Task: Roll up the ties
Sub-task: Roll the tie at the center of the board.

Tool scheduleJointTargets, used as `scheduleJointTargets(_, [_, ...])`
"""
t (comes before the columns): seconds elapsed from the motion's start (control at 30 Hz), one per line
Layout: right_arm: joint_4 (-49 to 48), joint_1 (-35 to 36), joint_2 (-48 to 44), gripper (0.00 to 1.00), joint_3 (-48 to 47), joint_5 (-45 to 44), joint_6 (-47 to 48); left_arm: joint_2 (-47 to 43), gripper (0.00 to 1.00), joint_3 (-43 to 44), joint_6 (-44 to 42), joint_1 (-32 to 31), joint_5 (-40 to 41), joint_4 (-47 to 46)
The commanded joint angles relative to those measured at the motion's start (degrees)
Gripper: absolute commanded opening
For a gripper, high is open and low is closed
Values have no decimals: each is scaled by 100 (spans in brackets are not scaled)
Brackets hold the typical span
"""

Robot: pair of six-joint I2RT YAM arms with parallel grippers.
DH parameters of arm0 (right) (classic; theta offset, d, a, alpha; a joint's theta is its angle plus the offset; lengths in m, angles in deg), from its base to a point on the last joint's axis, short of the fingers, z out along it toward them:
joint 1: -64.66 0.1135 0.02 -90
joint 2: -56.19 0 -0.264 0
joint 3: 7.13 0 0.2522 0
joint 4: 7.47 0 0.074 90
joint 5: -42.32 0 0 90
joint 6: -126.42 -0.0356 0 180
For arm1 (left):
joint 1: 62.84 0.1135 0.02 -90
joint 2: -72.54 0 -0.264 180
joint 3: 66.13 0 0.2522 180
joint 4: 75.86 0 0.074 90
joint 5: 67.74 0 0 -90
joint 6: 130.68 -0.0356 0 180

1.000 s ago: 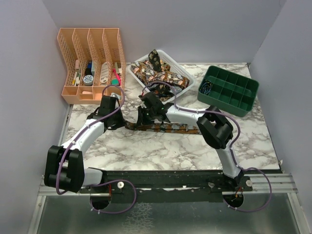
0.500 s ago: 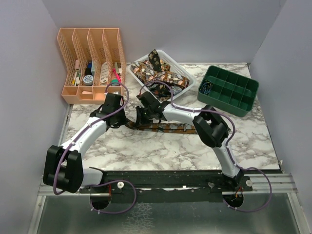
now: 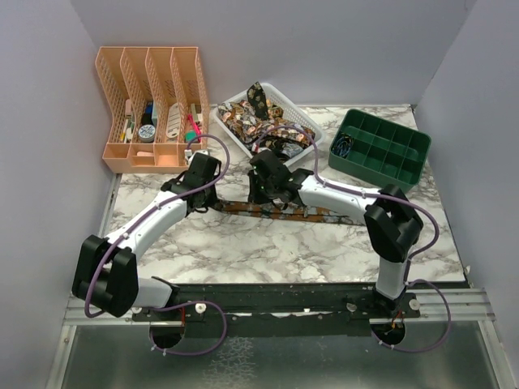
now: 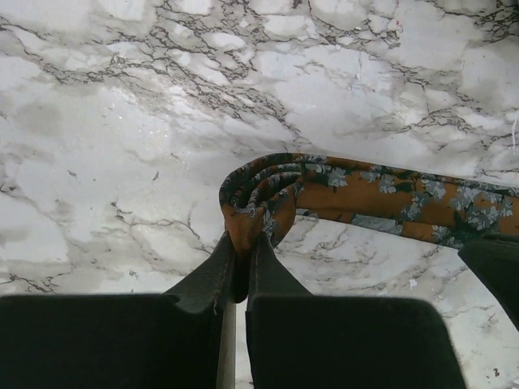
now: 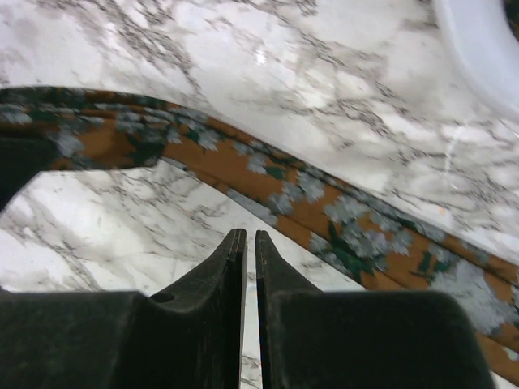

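One tie [image 3: 302,213], orange and dark with pale flowers, lies stretched across the marble table [image 3: 268,251]. Its left end is wound into a small roll [image 4: 261,188]. My left gripper [image 4: 242,243] is shut on that rolled end and holds it on edge; from above it [image 3: 208,197] sits at the strip's left tip. My right gripper [image 5: 245,237] hovers just in front of the flat strip [image 5: 324,215], its jaws nearly together with nothing between them. Seen from above, the right gripper [image 3: 264,197] is over the strip, close to the right of the left one. More ties [image 3: 263,121] are piled in the white basket.
The white basket [image 3: 312,123] stands at the back centre, just behind the grippers. A green compartment tray [image 3: 381,150] is at the back right. An orange file organizer [image 3: 150,105] holding small items stands at the back left. Grey walls close in both sides.
The right gripper has shifted to the right along the tie, the left one staying almost in place with the rolled end. The right arm's elbow has swung out to the right.
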Motion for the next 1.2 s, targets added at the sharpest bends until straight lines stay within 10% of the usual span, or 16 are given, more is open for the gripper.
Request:
scheduleJointTargets(0.0, [8,-50,-317,15,474,-543,-137,161,0,218,78,-135,540,96])
scheduleJointTargets(1.17, [-72,-225,-117,15,642,26,49,334,0,4,244,-327,996,-704])
